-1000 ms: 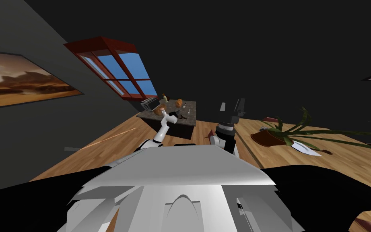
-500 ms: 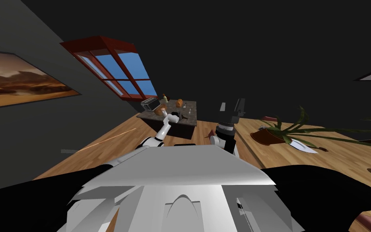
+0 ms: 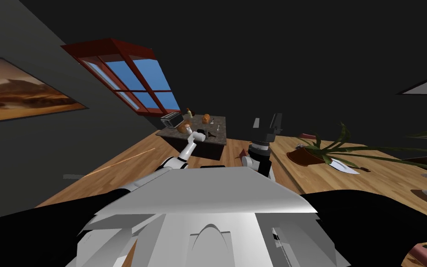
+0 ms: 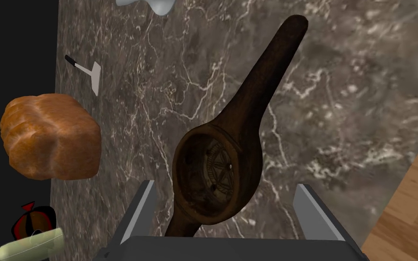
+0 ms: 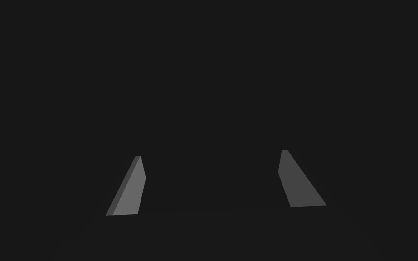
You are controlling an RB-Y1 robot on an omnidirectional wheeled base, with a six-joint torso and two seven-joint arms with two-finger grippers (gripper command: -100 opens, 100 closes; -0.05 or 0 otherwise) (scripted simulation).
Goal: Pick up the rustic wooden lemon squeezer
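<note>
Our left gripper (image 4: 225, 183) hovered wide open, straddling the bowl of the dark brown long-handled wooden lemon squeezer (image 4: 249, 118) | it lay on the veined grey marble counter (image 4: 348, 90) | right gripper (image 5: 210, 154) open too.

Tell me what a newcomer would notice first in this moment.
The dark wooden lemon squeezer lies on the marbled grey counter, its round bowl between the open fingers of the left gripper, touching neither. A brown bread loaf sits at the counter's edge beside it. In the head view, a red-framed window with blue panes stands out on the dark wall.
</note>
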